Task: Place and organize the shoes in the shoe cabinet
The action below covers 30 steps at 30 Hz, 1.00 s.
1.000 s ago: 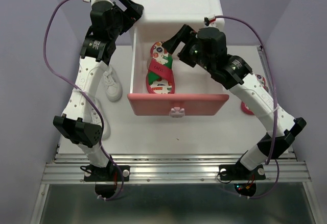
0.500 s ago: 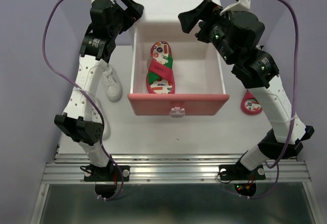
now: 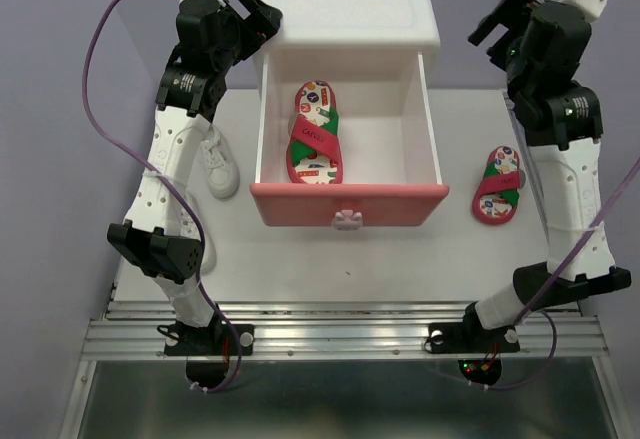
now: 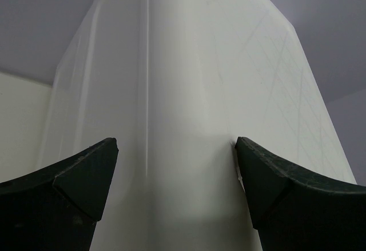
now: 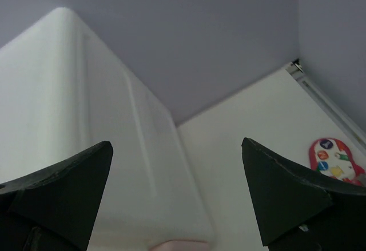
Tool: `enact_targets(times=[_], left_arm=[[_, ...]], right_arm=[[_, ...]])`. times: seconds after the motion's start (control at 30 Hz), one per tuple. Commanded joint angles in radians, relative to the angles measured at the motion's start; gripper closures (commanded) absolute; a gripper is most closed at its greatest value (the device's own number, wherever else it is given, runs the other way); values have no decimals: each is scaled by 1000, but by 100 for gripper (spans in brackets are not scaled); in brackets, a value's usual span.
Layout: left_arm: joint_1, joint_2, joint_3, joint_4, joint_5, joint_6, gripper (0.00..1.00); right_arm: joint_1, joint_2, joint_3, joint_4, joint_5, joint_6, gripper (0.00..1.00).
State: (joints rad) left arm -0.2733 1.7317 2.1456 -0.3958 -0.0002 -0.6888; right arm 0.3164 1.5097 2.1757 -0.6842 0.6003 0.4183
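Notably, your left gripper [image 3: 262, 14] stood wide at the shoe cabinet [image 3: 345, 4], far-left edge, your right gripper [image 3: 495, 21] wide, empty, in open room rightward.

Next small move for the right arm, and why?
Probably lower the open, empty right pincer toward the loose flip-flop: it lies right of the open drawer, where its mate already sits, so it looks like that arm's nearest unplaced shoe.

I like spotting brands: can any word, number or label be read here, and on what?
Red flip-flop in the pink drawer: pale lettering on its strap, too small to read.
Second red flip-flop on the white table: round prints, too blurred to read.
Nothing else legible.
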Motion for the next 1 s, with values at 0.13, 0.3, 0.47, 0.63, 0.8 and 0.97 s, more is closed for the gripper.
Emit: enact_targets(times=[0.13,0.3,0.47,0.63,0.8,0.97], left_arm=[[25,66,-47,-242,-52,117,6],[26,66,-55,-241,-64,120,6],[25,86,-44,-248,-58,158,6],[23,106,-19,-233,-37,167,6],[20,100,-36,-209,-34,173,6],[17,95,-49,-199,-31,173,6]], right_arm=[[-534,86,-140,-274,-578,140,0],[-622,154,-247,-291,-545,32,0],[-642,201,-401,-267,-476,-2,0],[-642,283,-468,-245,-513,-79,0],[-642,329,-488,-238,-484,-108,0],[-642,348,-531,-229,-479,-90,0]])
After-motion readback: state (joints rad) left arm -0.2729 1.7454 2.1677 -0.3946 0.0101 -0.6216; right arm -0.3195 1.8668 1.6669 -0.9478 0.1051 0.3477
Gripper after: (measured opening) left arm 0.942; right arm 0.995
